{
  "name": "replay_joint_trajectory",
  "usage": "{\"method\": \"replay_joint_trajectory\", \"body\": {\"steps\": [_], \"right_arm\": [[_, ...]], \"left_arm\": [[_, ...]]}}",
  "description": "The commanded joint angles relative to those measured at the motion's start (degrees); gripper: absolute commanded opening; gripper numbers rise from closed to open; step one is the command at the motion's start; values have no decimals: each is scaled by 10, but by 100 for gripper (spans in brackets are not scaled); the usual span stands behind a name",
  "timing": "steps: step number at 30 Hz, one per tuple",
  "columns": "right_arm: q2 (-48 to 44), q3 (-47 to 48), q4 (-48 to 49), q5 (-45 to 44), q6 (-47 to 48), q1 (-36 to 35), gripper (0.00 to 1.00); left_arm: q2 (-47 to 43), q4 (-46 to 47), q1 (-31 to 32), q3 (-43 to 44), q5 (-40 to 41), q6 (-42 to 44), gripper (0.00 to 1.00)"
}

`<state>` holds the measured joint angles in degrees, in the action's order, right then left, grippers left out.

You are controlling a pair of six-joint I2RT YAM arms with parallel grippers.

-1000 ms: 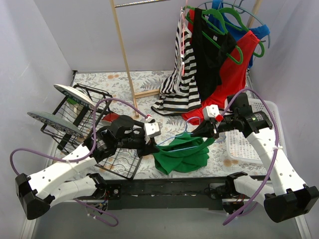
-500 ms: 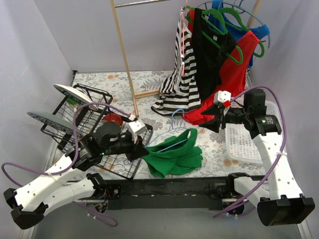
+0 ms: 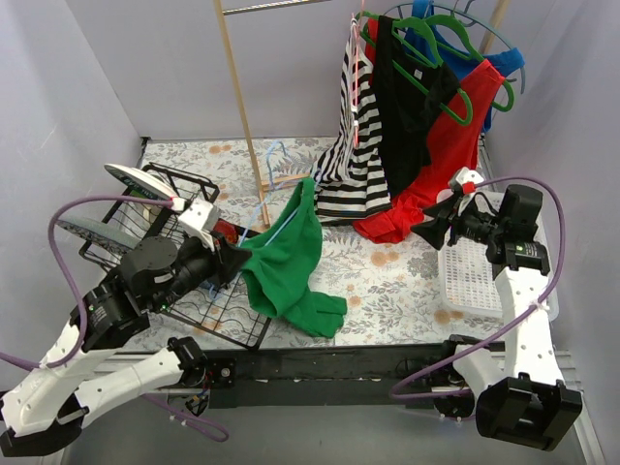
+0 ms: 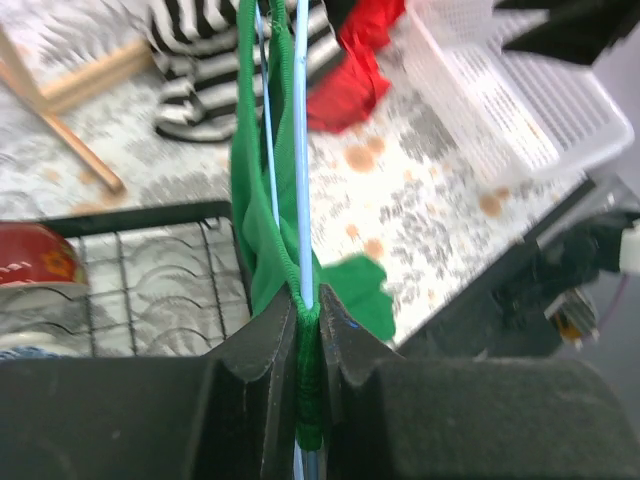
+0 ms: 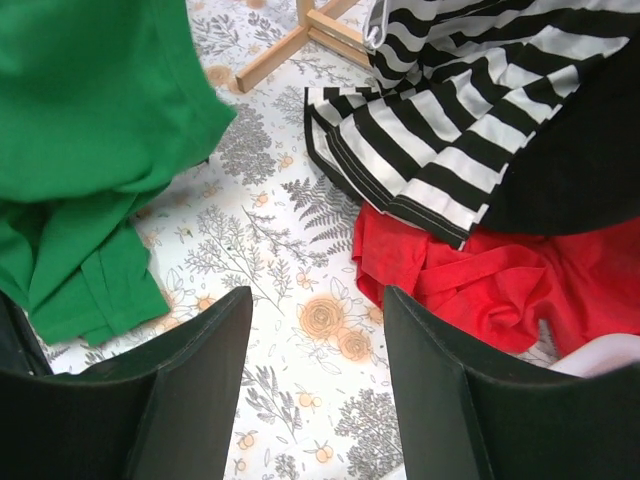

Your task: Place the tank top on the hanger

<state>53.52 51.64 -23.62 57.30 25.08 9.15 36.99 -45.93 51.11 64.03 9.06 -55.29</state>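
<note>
The green tank top (image 3: 287, 260) hangs off the table, draped over the light-blue wire hanger (image 3: 283, 221). My left gripper (image 3: 235, 258) holds both at their left end. In the left wrist view the jaws (image 4: 309, 322) are shut on a bunched green edge together with the hanger's wire (image 4: 301, 150), and the tank top (image 4: 258, 200) runs away from the fingers. My right gripper (image 3: 429, 229) is open to the right of the top, apart from it. In the right wrist view its fingers (image 5: 318, 330) stand wide over the floral cloth, with the tank top (image 5: 80, 130) at the left.
A black wire rack (image 3: 208, 310) with plates and a red bowl (image 3: 225, 232) sits under my left arm. A white basket (image 3: 475, 281) lies at the right. The striped top (image 3: 354, 165) hangs from a pink hanger, the black and red garments (image 3: 441, 155) from green hangers at the back. A wooden post (image 3: 242, 107) stands behind.
The right gripper opened, let go of the tank top and drew back to the right. The left arm lifted the top and hanger up and toward the left.
</note>
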Motion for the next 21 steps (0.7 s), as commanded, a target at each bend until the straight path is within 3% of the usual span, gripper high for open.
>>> {"method": "replay_joint_trajectory", "body": {"steps": [1,13,21], "right_arm": [[4,-35,53,40,-24,14,62],[5,-112,78,119,-7,43,62],[-10,-121,76,127,-7,45,61]], "left_arm": [[39,65,0,62,92,32,0],[195,312,-10,117,210,135,0],[344,379,-145,217,76,118,0]]}}
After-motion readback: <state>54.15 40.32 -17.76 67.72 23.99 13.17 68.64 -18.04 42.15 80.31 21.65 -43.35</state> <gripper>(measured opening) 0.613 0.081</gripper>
